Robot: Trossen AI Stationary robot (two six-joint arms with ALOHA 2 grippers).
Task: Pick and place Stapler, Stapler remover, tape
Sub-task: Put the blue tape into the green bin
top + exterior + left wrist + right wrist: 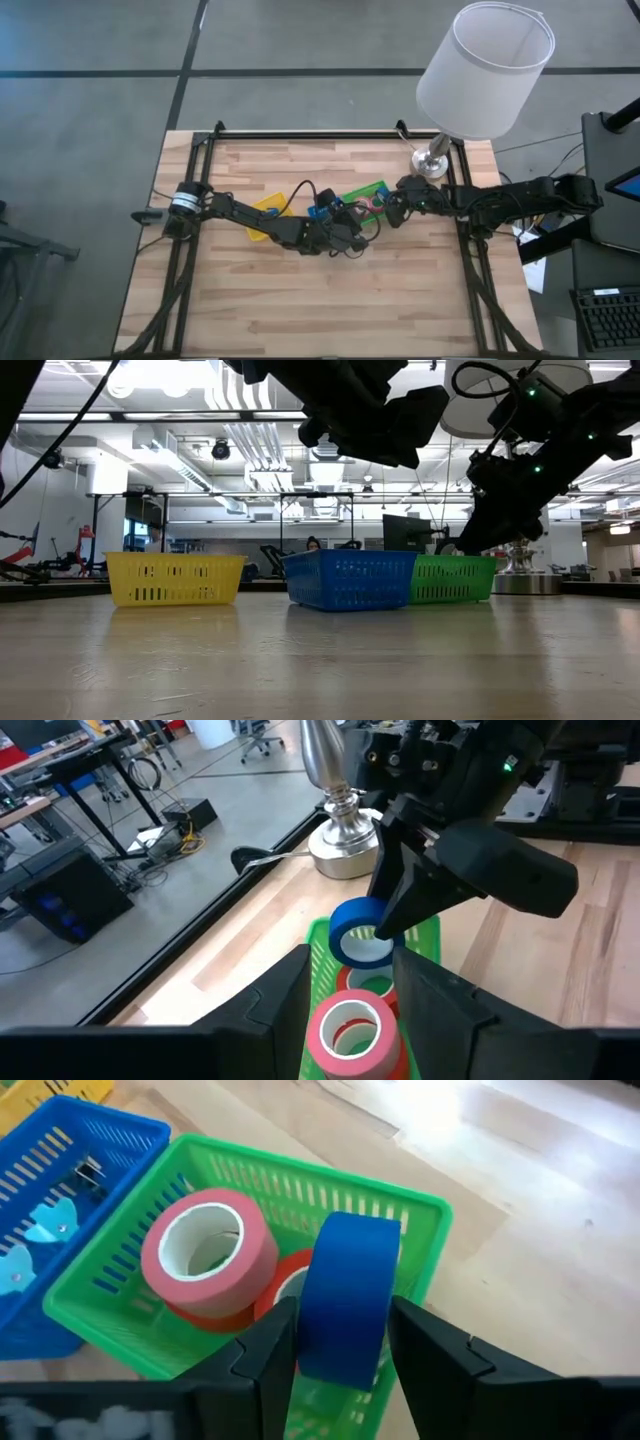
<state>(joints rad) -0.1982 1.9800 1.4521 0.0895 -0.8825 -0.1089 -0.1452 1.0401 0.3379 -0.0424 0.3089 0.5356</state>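
Right hand [340, 1342] held blue tape roll [345, 1295] edgewise betw. its fingers, over green bin [120, 1305] w/ pink roll [205, 1245] and red roll inside. Left hand [350, 995] hung empty, part-open, close by. Risk: roll could land on rim and roll off onto desk [400, 290].

bin [420, 1210]: crowded by rolls [205, 1250] | near table [330, 310]: open
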